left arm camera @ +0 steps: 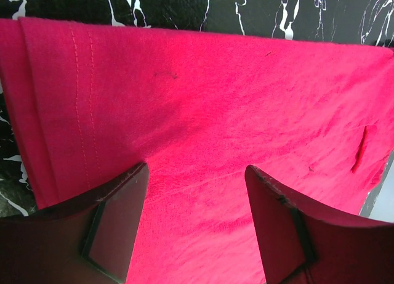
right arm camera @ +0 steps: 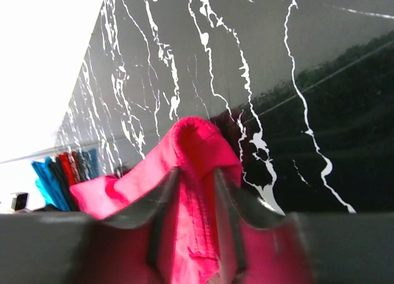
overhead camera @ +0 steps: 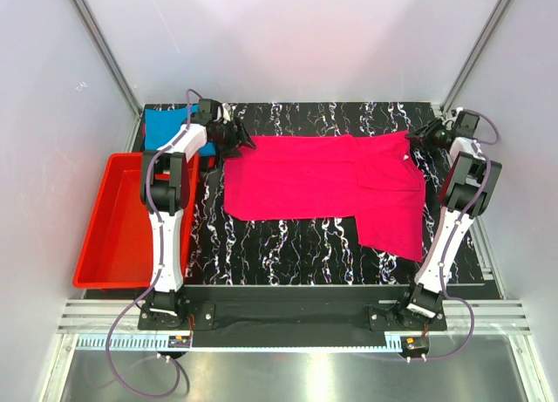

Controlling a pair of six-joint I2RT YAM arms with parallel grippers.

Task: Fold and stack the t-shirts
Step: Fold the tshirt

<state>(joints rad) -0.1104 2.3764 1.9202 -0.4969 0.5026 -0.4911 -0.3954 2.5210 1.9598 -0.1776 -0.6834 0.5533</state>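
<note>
Two claws at the pink t-shirt's point(overhead camera: 323, 180) far edge: right gripper point(right arm camera: 196, 173) closing on a bunched corner, left gripper point(left arm camera: 197, 173) agape over the hem, so it prob. needs an equal bite b4 lifting.

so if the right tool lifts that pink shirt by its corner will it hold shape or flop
Probably floppy: the pink shirt bunches into a soft ridge inside the right tool. It looks thin and light, lying flat with small creases. Most of it rests on the table, so a lifted corner would likely trail the rest.
</note>
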